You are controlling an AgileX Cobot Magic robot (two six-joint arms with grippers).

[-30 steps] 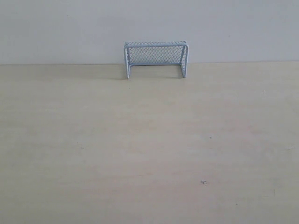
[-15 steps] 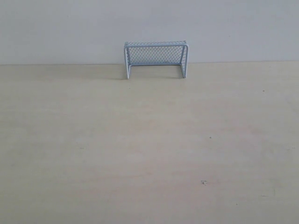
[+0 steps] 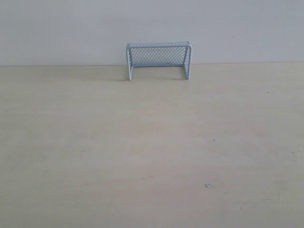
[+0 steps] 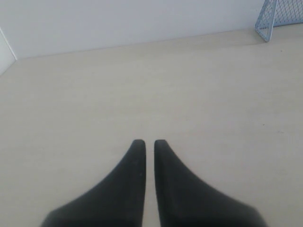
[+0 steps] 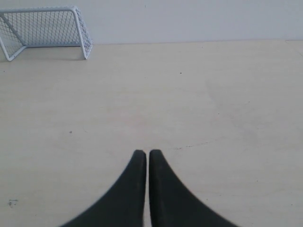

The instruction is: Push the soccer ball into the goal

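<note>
The goal (image 3: 158,61), pale blue-white with fine mesh, stands at the table's far edge against the wall, its mouth facing the camera. One corner of the goal (image 4: 278,18) shows in the left wrist view, and most of the goal (image 5: 45,30) shows in the right wrist view. The soccer ball is out of view in every frame. My left gripper (image 4: 149,142) is shut with only a thin slit between its black fingers, holding nothing. My right gripper (image 5: 147,152) is shut too, empty, over bare table. Neither gripper shows in the exterior view.
A pale wooden table (image 3: 152,152) spreads from the goal to the near edge. A plain white wall (image 3: 152,23) rises behind the table. A small dark speck (image 3: 207,185) marks the wood at the near right.
</note>
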